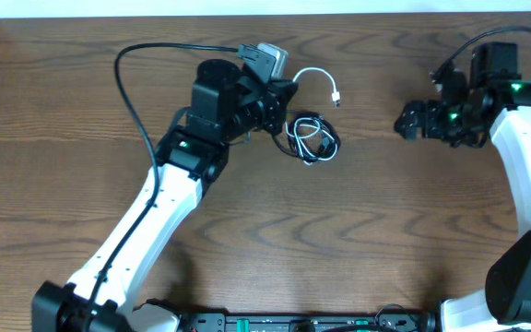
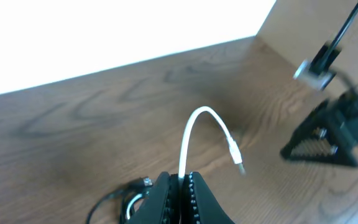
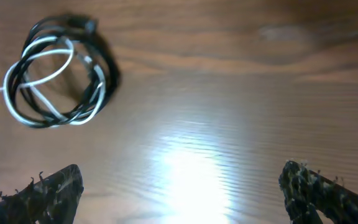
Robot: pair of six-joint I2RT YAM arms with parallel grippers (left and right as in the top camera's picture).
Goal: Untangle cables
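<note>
White cable (image 2: 202,111), one, is being clamped by the left gripper (image 2: 184,177); right gripper (image 3: 179,177) is gaping empty, facing one coil (image 3: 98,81).

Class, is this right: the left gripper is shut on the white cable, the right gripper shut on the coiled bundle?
No: the right gripper is open, clear of the coiled bundle, as the right wrist view shows. The left gripper does clamp the white cable.

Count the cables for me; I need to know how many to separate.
2, possibly more: a white cable pinched in the left end effector, its plug end arching free, and a black cable looped with it in the tangle. The tangle may hide others.
</note>
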